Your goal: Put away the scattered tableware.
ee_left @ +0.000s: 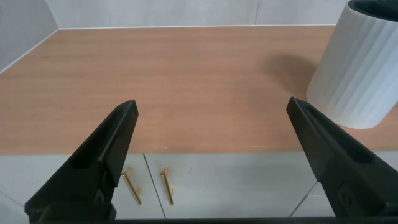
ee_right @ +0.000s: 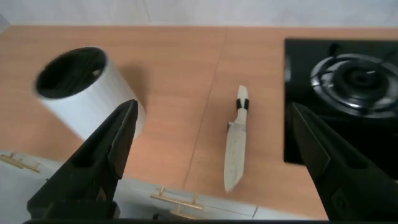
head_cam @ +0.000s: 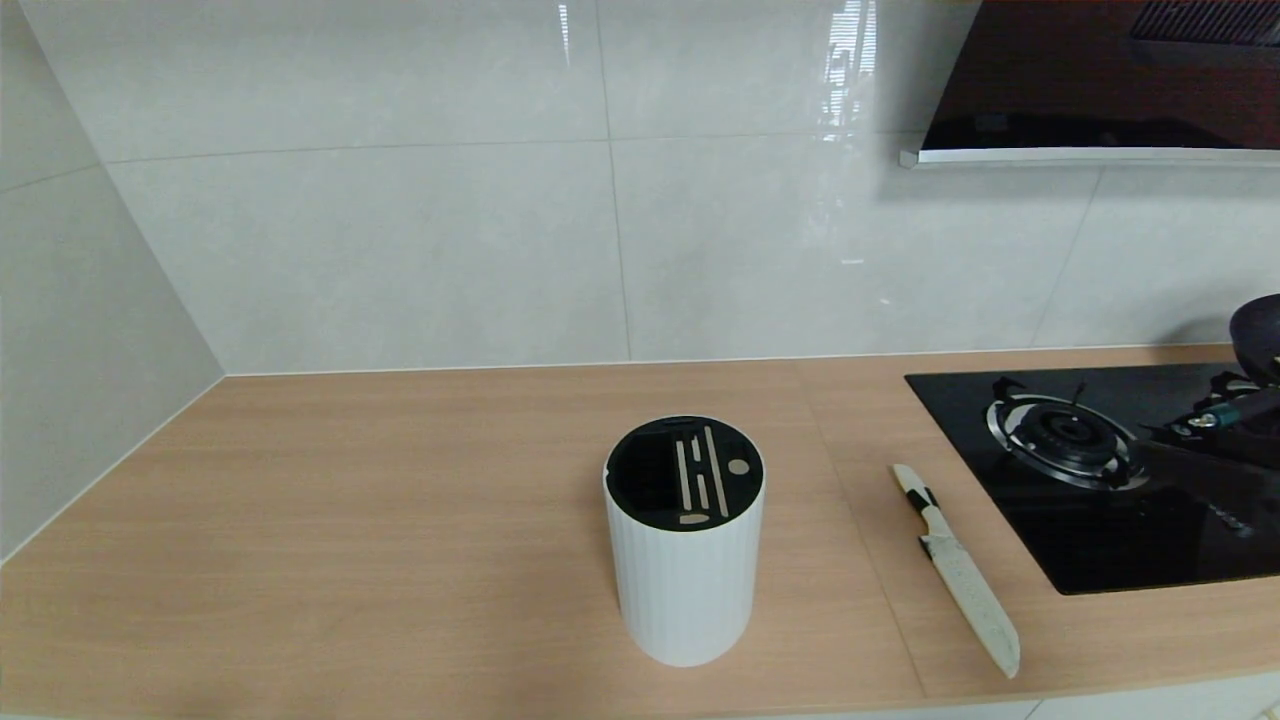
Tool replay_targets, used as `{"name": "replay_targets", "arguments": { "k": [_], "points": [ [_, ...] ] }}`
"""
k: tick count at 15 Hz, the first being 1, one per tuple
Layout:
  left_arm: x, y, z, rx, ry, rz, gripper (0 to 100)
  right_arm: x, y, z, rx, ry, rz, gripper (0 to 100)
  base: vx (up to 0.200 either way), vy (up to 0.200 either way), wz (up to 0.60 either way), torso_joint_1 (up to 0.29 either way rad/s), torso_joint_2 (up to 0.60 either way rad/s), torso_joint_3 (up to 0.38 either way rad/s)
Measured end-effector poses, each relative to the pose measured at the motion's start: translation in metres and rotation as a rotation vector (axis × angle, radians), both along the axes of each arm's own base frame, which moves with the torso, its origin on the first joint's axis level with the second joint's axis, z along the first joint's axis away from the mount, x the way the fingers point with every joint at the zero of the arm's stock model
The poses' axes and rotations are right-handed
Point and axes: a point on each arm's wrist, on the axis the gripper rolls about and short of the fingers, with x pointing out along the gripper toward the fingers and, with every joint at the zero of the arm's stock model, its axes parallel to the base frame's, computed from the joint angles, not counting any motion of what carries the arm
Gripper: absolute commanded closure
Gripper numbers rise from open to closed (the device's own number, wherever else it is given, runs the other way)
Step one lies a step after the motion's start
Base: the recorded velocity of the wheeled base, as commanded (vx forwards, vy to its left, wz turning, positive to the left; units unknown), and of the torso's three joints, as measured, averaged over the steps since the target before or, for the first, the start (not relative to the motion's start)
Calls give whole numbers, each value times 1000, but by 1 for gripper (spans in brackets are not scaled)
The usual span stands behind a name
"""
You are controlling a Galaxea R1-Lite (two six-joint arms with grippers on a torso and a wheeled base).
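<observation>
The left gripper is hanging out in front of the counter's front edge. Its jaws are spread wide and are gripping nothing. Past its dark fingers, the wooden counter is stretching away to the tiled wall. Two gold cabinet handles are showing below the edge.

Near the middle of the counter, a white ribbed holder is standing upright. Its round black top is facing up, with one wide opening and several narrow slots cut into it. In the left wrist view it is sitting off to one side, well apart from the fingers.

To the right of the holder, a knife is lying flat on the counter. It is sitting between the holder and the stove, touching neither. Its pale handle with dark bands is pointing toward the wall, and its speckled blade is pointing toward the front edge.

The right gripper is hovering in front of the counter with its jaws released and wide apart, carrying nothing. The knife is lying beyond the gap between its fingers, well apart from them.

Farther right, the black glass stove is sitting flush in the counter, with a burner near its middle. A dark pan is peeking in at the far right edge. A dark range hood is hanging on the wall above.
</observation>
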Motion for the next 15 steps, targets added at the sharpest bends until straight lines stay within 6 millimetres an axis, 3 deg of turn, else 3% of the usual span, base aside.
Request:
{"name": "replay_targets", "arguments": {
  "k": [4,7,11,15],
  "points": [
    [0,0,0,-2,0,0,0,85,8,-41,-16,146,6,0,0,0,0,0,0,0],
    [0,0,0,-2,0,0,0,125,17,-86,-59,239,-12,0,0,0,0,0,0,0],
    [0,0,0,-2,0,0,0,144,27,-142,-141,368,-15,0,0,0,0,0,0,0],
    [0,0,0,-2,0,0,0,148,29,-169,-169,454,-1,0,0,0,0,0,0,0]
  ]
}}
